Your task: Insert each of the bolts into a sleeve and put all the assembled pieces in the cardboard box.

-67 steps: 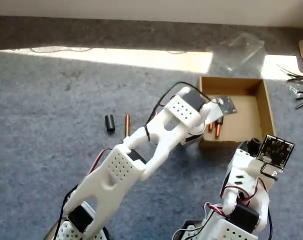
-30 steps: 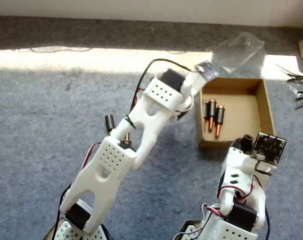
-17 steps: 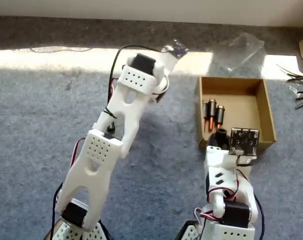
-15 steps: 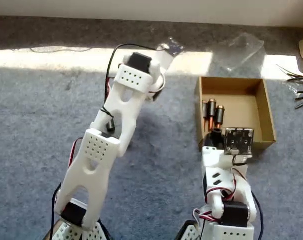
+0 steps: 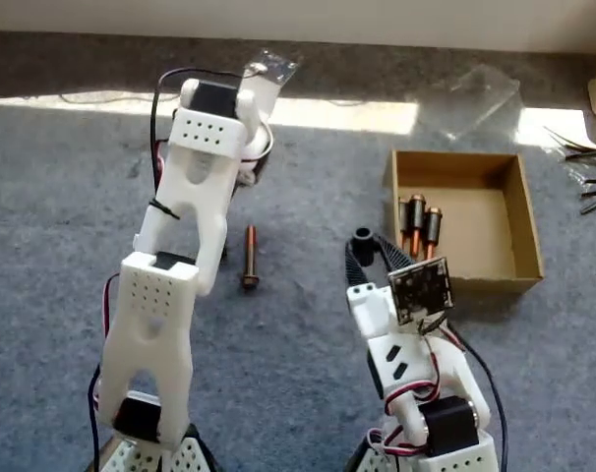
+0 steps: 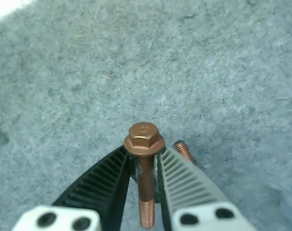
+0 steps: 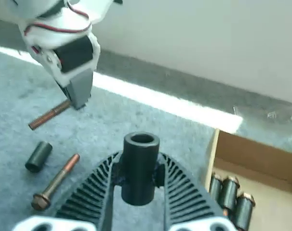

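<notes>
Our left gripper (image 6: 145, 151) is clamped on a bolt (image 6: 144, 139), our right gripper (image 7: 140, 158) on a sleeve (image 7: 140, 178) near the cardboard box (image 5: 480, 231) corner; we see a loose bolt (image 5: 250, 258) on open carpet (image 5: 62, 197) between them.

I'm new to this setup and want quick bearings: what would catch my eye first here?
The left tool holds a copper bolt above the carpet, while the right tool grips a black sleeve. Three assembled pieces lie side by side in the cardboard box.
</notes>
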### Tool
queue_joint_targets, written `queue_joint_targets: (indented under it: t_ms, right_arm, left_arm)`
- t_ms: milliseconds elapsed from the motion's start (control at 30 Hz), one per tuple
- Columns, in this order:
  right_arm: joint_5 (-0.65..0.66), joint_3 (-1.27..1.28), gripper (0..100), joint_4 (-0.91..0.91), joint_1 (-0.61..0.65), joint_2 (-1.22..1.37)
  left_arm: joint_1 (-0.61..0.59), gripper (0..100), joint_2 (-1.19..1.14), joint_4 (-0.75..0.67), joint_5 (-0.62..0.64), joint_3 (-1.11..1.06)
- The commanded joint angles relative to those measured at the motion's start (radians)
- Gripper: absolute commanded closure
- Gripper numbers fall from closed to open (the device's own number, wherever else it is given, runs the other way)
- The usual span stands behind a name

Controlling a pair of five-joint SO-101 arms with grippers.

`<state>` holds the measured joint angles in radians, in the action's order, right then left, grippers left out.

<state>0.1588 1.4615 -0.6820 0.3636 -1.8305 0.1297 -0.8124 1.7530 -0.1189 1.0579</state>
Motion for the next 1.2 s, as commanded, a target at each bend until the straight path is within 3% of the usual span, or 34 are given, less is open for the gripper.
queue_joint_targets:
  t_ms: [0,300,933,1167]
  right_arm:
    - [0.011,0.047,99.4,0.168,0.071,0.002]
    - [0.015,0.282,99.4,0.446,0.179,-0.001]
    - [0.011,0.343,99.4,0.329,0.211,-0.004]
    - [0.009,0.343,99.4,0.291,0.274,-0.005]
  left_arm:
    - [-0.038,99,0.171,0.005,0.009,-0.067]
    - [-0.096,99,0.312,-0.051,0.009,-0.285]
    - [-0.090,99,0.898,-0.568,0.009,-1.116]
    - [-0.090,99,1.075,-0.686,0.011,-1.307]
